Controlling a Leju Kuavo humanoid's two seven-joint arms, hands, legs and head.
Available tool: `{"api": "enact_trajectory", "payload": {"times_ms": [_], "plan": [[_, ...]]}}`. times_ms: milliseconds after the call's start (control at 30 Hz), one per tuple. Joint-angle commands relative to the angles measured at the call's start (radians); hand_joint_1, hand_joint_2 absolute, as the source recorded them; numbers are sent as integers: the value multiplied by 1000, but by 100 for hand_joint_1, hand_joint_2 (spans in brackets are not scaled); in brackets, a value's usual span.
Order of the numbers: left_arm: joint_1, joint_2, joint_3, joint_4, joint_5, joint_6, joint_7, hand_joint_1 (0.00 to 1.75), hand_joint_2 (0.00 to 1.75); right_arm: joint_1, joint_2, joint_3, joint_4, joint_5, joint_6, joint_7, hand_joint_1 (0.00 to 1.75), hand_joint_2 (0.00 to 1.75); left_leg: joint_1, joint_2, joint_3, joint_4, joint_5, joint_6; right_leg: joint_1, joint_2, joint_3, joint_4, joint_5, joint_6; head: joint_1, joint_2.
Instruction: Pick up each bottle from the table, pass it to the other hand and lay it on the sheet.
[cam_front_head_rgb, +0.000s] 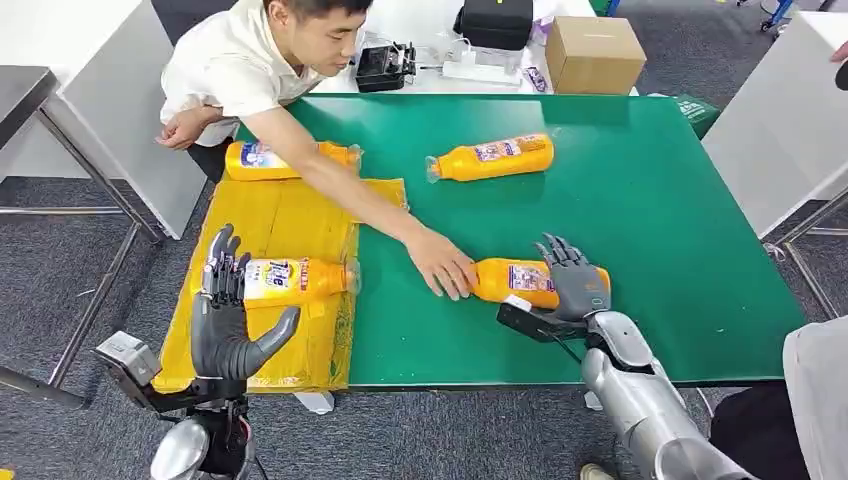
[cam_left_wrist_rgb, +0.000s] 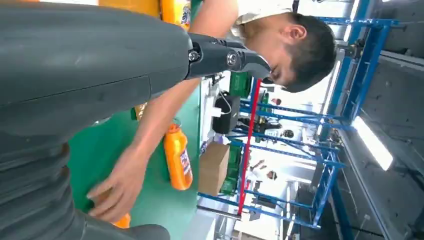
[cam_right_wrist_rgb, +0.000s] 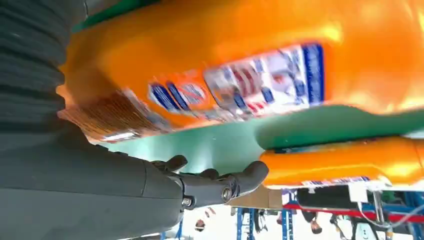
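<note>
**Four bottles down, right hand over the nearest one**

Grey carpet all round; green table (cam_front_head_rgb: 640, 200) is matte and flat, its left end overlapped by a crinkled yellow sheet (cam_front_head_rgb: 290, 225), glossy, plastic-looking, near edge hanging over the table front.

Person (cam_front_head_rgb: 250, 70) leans in from the far left, head cut off by the frame top, one arm stretched across; the person's hand (cam_front_head_rgb: 440, 262) rests on the neck end of the near bottle (cam_front_head_rgb: 515, 281), hiding its cap.

Bottle count: four, all orange plastic with printed labels, all lying on their sides. Two on the sheet: sheet bottle (cam_front_head_rgb: 295, 280) at the near side, far sheet bottle (cam_front_head_rgb: 270, 160) partly hidden behind the arm. Two on bare green: back bottle (cam_front_head_rgb: 490, 158) and the near bottle.

Right hand (cam_front_head_rgb: 572, 285) lies over the base end of the near bottle, fingers draped on top. Real grip or just resting: cannot tell; right wrist view is blurred orange and label.

Left hand (cam_front_head_rgb: 228, 315) is upright at the sheet's near edge, fingers spread, thumb out, holding nothing; it covers the base of the sheet bottle.

Cardboard box (cam_front_head_rgb: 593, 52) sits beyond the table.
</note>
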Motion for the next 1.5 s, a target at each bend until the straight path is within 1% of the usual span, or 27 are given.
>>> {"api": "enact_trajectory", "payload": {"times_ms": [33,133,200,233,267,333,367,433,500,600,700,833,867,900,933,1000,1100,1233,1267,1367,1400,1433,1467,1500], "plan": [[-60,9,-41,70,-2,3,0,0,175,-119,29,41,225,48,54,37,0,175,-1,3,3,-1,0,0,-1,1,2,0,0,-1,0,0],[-65,7,-43,76,0,7,-1,0,175,-135,33,57,257,68,82,52,0,175,-1,2,3,-1,0,0,-1,1,2,0,0,-1,0,0],[-62,9,-43,75,13,15,4,0,175,-159,36,69,309,73,202,102,0,175,-1,3,3,-1,0,0,0,1,2,-1,0,-1,0,0],[-56,10,-40,72,21,20,11,0,175,-164,31,81,323,86,260,149,0,175,-1,2,3,-1,0,0,0,1,2,0,0,-1,0,0],[-51,11,-38,69,25,21,16,0,175,-166,28,90,325,93,283,160,0,175,-1,3,4,-2,0,0,0,1,3,-1,0,-1,0,0],[-29,12,-26,61,26,25,24,0,175,-152,21,93,308,102,297,213,0,175,-1,3,6,-2,0,0,0,0,5,-2,0,-1,0,0],[-6,10,-15,50,20,30,24,0,175,-135,15,110,281,124,284,248,0,175,0,3,7,-2,0,0,0,0,6,-2,0,-1,0,0],[11,8,-6,37,12,33,23,0,175,-117,6,130,255,146,277,278,0,175,0,3,9,-3,1,0,0,-1,7,-3,1,-1,0,0],[34,-2,12,16,-3,37,23,0,175,-86,-14,150,203,181,265,335,0,175,0,2,11,-3,0,0,0,-1,9,-3,0,-1,0,0],[38,-2,14,13,-5,37,23,0,175,-77,-20,149,197,183,264,339,0,175,1,0,14,-2,-2,0,1,-2,3,-4,-1,-3,0,0],[41,-9,24,15,-12,39,27,0,175,-62,-29,134,188,189,293,354,0,175,0,-1,14,-2,-1,0,0,-2,4,-4,-2,-4,0,0],[36,-11,25,22,-14,38,28,0,175,-48,-25,122,193,178,302,346,0,175,1,-1,18,-2,-2,1,1,-3,8,-5,-1,-2,0,0],[31,-12,25,28,-14,38,28,0,175,-44,-17,107,205,162,324,336,0,175,0,-2,18,-3,-1,1,1,-4,8,-6,-1,-2,0,0],[27,-11,24,33,-14,37,28,0,175,-40,-14,104,213,156,337,323,154,175,0,-1,19,-2,-2,1,1,-3,9,-5,-1,-2,0,0],[21,-10,21,40,-14,36,29,0,175,-32,-10,97,226,143,351,308,175,175,0,-2,19,-4,0,1,1,-4,9,-7,0,-2,0,0],[15,-7,19,45,-13,34,30,0,175,-19,-5,88,229,130,334,290,175,175,0,-2,19,-4,0,1,1,-3,9,-7,0,-2,0,0],[14,-5,18,46,-13,33,30,0,175,-10,-1,82,232,122,322,280,175,175,1,2,23,-2,-3,0,1,0,12,-6,-1,-3,0,0],[7,1,17,55,-5,30,30,0,175,11,-6,46,237,77,293,233,175,175,1,-1,23,-4,-1,0,1,-3,12,-8,-2,-4,0,0],[1,5,13,61,0,26,29,0,175,22,-13,31,246,53,289,193,175,175,0,-2,23,-5,0,0,1,-4,12,-9,-1,-4,0,0],[0,6,12,63,1,26,29,0,175,28,-20,29,248,51,282,184,175,175,1,0,27,-2,-3,0,2,-2,15,-7,-1,-2,0,0],[0,6,12,63,1,26,29,0,175,28,-20,29,248,51,282,184,175,175,1,-2,26,-4,-2,0,2,-4,15,-8,-1,-2,0,0],[-1,8,10,65,2,26,28,0,175,30,-16,15,250,32,283,163,175,175,1,-1,26,-3,-3,0,2,-3,15,-7,-1,-2,0,0],[-5,13,4,68,6,24,25,0,175,41,-13,-14,251,-16,296,102,175,175,1,-2,26,-5,-2,0,2,-4,15,-8,-1,-2,0,0],[-11,17,1,76,12,23,22,0,175,57,-5,-59,241,-85,312,26,175,175,2,-1,27,-3,-3,0,2,-2,16,-7,-2,-2,0,0]]}}
